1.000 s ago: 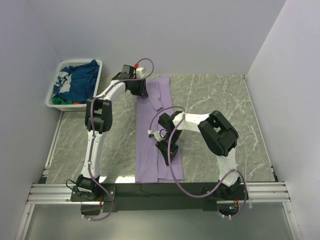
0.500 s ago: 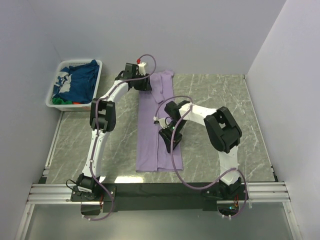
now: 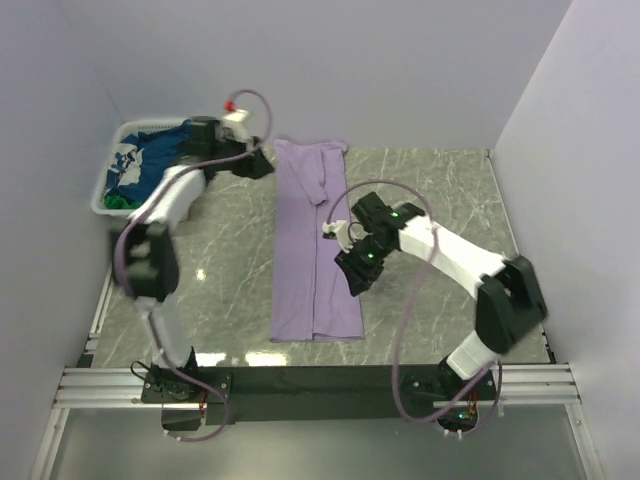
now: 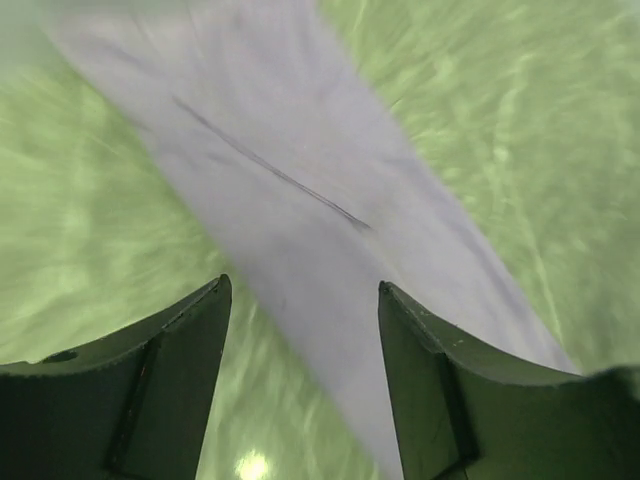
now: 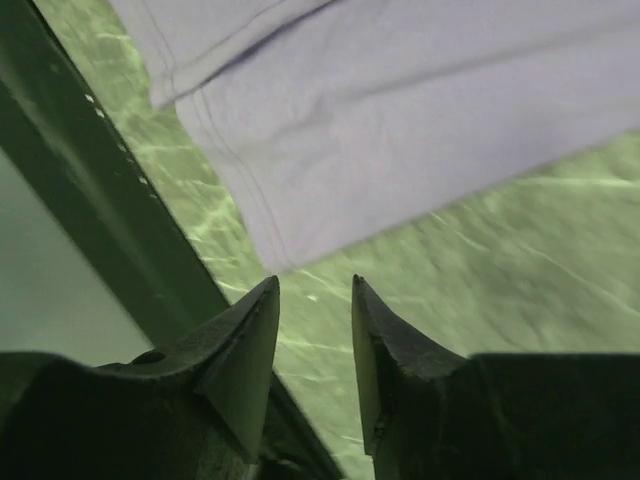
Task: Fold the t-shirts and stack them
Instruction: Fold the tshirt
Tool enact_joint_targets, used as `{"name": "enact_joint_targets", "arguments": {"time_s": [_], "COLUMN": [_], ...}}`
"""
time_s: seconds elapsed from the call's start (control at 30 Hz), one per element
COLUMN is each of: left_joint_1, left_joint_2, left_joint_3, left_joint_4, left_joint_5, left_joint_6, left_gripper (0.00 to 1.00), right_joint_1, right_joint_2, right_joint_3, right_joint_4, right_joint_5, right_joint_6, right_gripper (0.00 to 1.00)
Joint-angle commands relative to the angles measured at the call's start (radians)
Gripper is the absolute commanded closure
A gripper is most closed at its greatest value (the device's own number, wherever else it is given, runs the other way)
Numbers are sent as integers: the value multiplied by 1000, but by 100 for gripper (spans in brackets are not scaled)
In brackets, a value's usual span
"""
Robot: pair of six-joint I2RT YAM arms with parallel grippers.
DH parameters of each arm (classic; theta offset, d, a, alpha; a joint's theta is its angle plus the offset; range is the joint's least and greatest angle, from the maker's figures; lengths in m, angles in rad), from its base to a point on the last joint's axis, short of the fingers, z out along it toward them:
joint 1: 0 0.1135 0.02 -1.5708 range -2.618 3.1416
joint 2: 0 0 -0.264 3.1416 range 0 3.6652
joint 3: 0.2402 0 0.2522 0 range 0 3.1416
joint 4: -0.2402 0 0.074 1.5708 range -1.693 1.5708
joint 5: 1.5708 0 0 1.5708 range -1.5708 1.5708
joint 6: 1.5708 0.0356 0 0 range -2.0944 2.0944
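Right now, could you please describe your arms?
The left arm and right arm have white links, black joints and mauve cables, with a red part near the left wrist. The left end effector and right end effector have dark tapered fingers.

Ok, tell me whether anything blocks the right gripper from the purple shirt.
Nothing visible does. The right gripper is open just off the lavender shirt, near its edge, with only bare marble tabletop between them.

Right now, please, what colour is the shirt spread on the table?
The shirt is plain lavender-purple, clearest in the top external view.
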Motion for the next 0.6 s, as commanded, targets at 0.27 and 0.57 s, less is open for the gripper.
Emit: {"name": "enact_joint_targets", "arguments": {"time_s": [0.27,0.57], "left_joint_1": [107,-111], "left_joint_2": [-900,-1294], "left_joint_3": [-684,-1166], "left_joint_4": [-441,-592], "left_joint_5": [353,291], "left_joint_6": [879,1258], "left_gripper": [35,34], "right_joint_1": [98,403], "right_joint_2": [-405,-500], "right_joint_3": [-220,-505], "right_joint_4": [148,357], "right_joint_5": [258,381], "right_joint_6": [-312,-401], "right_gripper": [43,38]}}
